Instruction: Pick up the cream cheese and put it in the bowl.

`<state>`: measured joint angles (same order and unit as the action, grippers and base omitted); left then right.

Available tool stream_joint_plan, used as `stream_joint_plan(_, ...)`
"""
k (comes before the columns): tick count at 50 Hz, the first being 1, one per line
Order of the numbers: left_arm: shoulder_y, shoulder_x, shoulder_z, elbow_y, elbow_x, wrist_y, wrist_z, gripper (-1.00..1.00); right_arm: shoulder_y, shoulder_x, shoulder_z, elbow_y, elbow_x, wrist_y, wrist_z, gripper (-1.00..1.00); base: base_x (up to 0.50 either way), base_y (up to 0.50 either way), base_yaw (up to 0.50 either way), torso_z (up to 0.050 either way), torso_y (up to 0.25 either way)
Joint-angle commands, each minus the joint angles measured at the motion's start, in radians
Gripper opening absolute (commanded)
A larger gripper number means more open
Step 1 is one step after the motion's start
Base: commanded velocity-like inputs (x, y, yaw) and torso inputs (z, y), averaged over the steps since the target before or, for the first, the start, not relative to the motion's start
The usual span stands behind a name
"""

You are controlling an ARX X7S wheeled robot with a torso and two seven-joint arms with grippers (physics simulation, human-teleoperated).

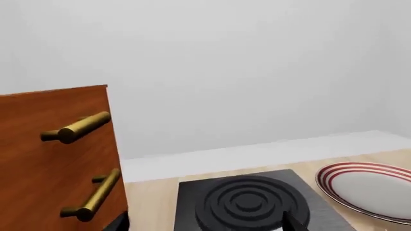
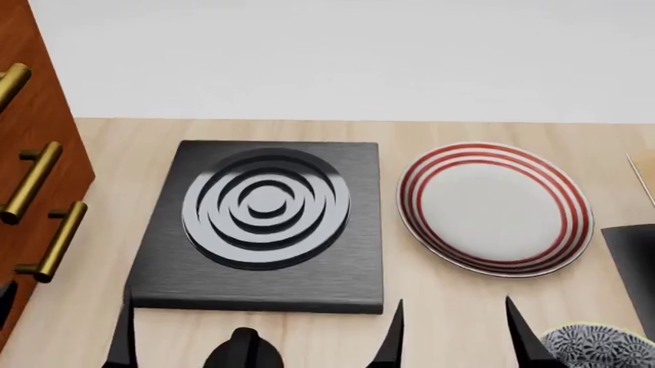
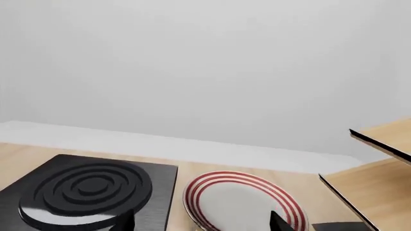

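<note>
Left gripper: we see one dark pointed fingertip rising from the head view's lower edge and the other barely showing at the left edge, set wide apart, jaws spread. A rounded black part sits between the two grippers.

Right gripper: we see two dark pointed fingertips at the lower edge, set apart.

Both wrist views: only small dark finger tips at the lower edge. Arms out of view.

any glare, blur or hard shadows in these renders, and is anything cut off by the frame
Head view: sharp, flat even light, with a soft sheen on the burner rings and only a thin shadow under the plate; the bowl is cropped at the bottom edge. Left wrist view: crisp, no glare, with the cabinet cut off at the side. Right wrist view: equally sharp, mostly blank wall. The cream cheese appears in no view.
</note>
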<state>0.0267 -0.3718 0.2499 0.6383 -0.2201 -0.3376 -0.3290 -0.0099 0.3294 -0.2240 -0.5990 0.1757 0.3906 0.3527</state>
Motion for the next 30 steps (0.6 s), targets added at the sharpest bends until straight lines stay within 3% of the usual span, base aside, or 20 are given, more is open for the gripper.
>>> stream_joint_plan(1,0.008,-0.010,-0.011,0.031,-0.008,-0.011,-0.014,1.00,-0.004,0.005,0.002,-0.018,0.001,0.011,0.010,1.00,0.00,0.00,0.00,0.001,-0.250)
stream_joint_plan(13,0.038,-0.009,0.002,-0.026,0.015,0.080,-0.004,1.00,-0.004,0.010,-0.003,-0.019,-0.003,0.012,0.016,1.00,0.00,0.00,0.00,0.001,-0.250)
stream_joint_plan(17,0.013,-0.022,-0.009,0.049,-0.011,-0.015,-0.018,1.00,-0.005,0.010,-0.010,-0.016,-0.011,0.011,0.020,1.00,0.00,0.00,0.00,0.001,-0.199)
stream_joint_plan(30,0.013,-0.058,-0.037,0.128,-0.070,-0.096,-0.014,1.00,-0.005,0.014,-0.014,-0.023,-0.008,0.017,0.025,1.00,0.00,0.00,0.00,0.000,-0.042)
